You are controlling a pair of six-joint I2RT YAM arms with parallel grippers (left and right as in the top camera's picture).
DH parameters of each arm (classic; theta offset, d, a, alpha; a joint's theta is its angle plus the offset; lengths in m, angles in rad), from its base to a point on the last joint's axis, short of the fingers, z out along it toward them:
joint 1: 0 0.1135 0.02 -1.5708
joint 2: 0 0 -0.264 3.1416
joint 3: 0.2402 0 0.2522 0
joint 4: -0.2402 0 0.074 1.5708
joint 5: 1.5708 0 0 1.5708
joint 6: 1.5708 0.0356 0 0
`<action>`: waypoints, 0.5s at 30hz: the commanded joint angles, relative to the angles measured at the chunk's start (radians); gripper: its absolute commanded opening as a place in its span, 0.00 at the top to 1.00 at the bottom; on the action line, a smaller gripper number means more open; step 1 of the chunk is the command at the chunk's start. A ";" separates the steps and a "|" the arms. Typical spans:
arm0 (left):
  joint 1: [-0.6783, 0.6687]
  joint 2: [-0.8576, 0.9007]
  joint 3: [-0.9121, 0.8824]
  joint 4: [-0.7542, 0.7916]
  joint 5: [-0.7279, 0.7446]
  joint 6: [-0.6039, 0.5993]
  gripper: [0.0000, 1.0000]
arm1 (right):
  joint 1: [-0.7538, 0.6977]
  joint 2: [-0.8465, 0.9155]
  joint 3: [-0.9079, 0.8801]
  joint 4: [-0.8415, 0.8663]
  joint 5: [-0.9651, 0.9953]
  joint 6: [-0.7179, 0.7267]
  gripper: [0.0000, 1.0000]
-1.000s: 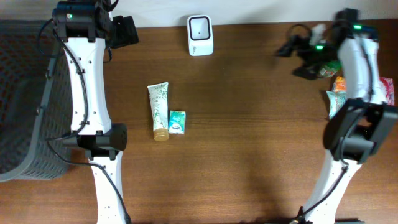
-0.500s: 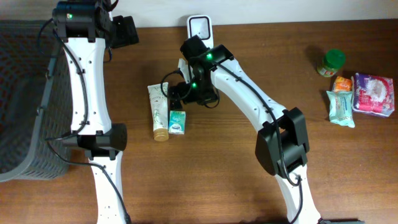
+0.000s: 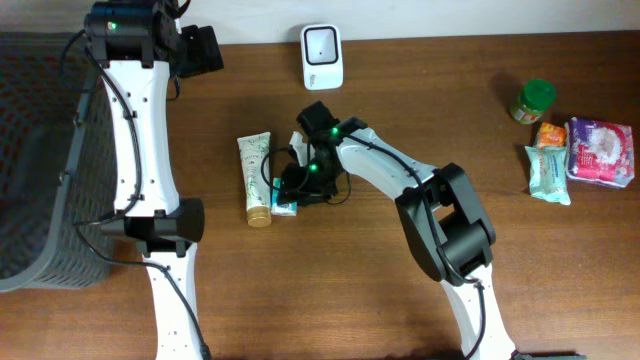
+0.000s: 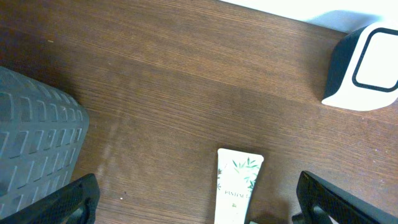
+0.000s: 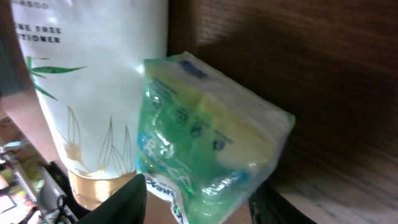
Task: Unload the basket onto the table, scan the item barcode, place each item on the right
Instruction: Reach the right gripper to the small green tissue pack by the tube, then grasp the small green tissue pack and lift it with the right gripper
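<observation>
A small green tissue packet lies next to a white tube with a gold cap in the middle of the table. My right gripper is down over the packet, one dark finger against each side, so the jaws are closing on it. In the overhead view the right gripper hides most of the packet, with the tube just to its left. The white barcode scanner stands at the table's far edge. My left gripper hangs open and empty near the back left, above the tube's flat end.
A dark mesh basket fills the left side. At the far right sit a green-lidded jar, an orange pack, a pale teal pack and a purple-white pack. The scanner also shows in the left wrist view.
My right arm swung from the far right to the table's middle, dropped over the green packet, and its jaws narrowed onto it. The left arm stayed still.
</observation>
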State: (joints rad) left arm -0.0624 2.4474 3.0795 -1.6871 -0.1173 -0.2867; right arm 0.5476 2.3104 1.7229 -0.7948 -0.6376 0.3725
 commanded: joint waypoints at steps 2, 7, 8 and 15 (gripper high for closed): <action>0.000 -0.021 -0.002 -0.001 -0.011 0.012 0.01 | -0.008 0.004 -0.071 0.063 0.009 0.031 0.69; 0.000 -0.021 -0.002 -0.001 -0.011 0.012 0.01 | -0.074 0.003 -0.073 0.069 -0.262 -0.126 0.96; 0.000 -0.021 -0.002 -0.001 -0.011 0.012 0.01 | -0.097 0.002 -0.073 0.061 -0.367 -0.195 0.96; 0.000 -0.021 -0.002 -0.001 -0.011 0.013 0.01 | -0.222 0.002 -0.074 -0.222 -0.676 -0.687 0.96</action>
State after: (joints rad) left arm -0.0624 2.4474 3.0795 -1.6871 -0.1177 -0.2863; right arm 0.3157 2.3085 1.6512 -1.0126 -1.2545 -0.1978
